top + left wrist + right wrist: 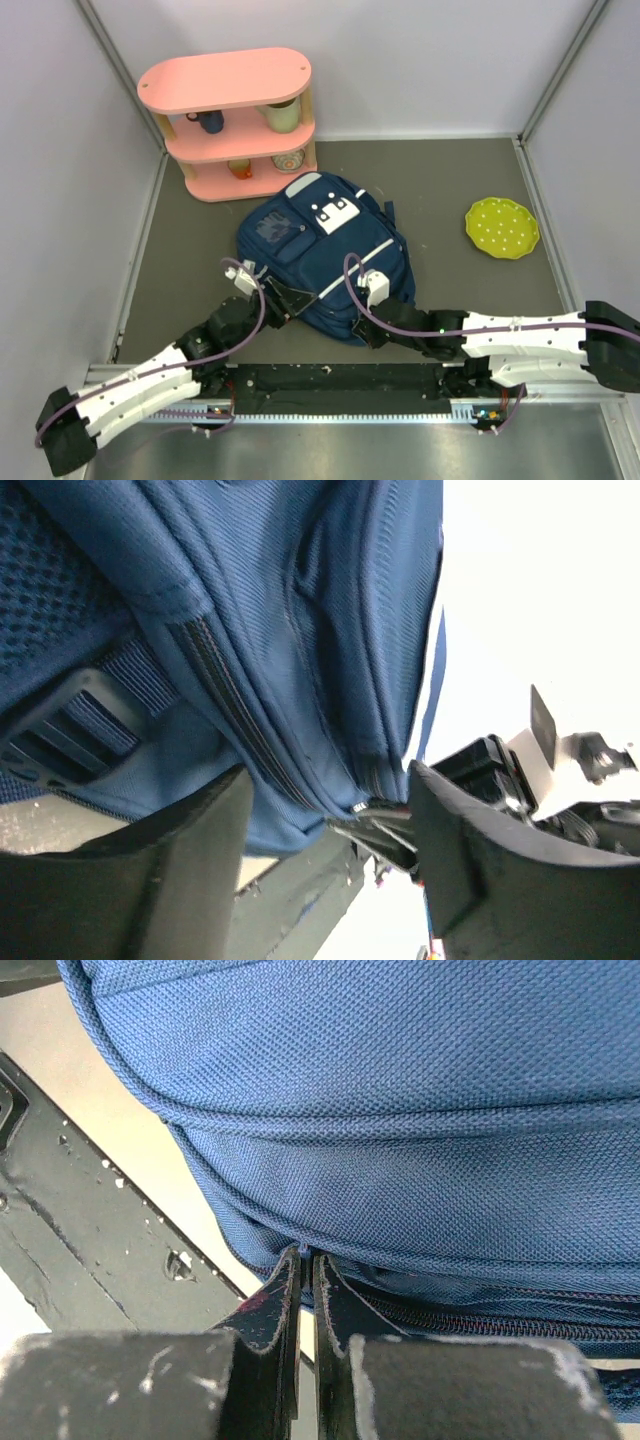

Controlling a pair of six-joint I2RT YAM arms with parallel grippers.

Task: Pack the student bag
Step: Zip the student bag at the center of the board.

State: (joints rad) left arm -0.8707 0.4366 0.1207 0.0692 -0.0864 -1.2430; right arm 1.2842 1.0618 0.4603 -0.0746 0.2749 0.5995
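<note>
You have one student bag (pixel 320 250) lying mid-worktop (pixel 450 170). There are two claws at its near edge: left claw (pixel 330 780) spread wide astride the zip seam, right claw (pixel 307 1255) closed tight against it. One pink shelf (pixel 225 80) and one green plate (pixel 502 228) stand apart.

Navy bag (pixel 320 260), pink shelf (pixel 225 80)

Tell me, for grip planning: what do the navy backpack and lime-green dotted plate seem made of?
Navy blue backpack: woven synthetic cloth, likely nylon or polyester, matte; fine grid weave shows. Lime-green dotted round plate: smooth, plastic or glazed ceramic, unclear which.
</note>
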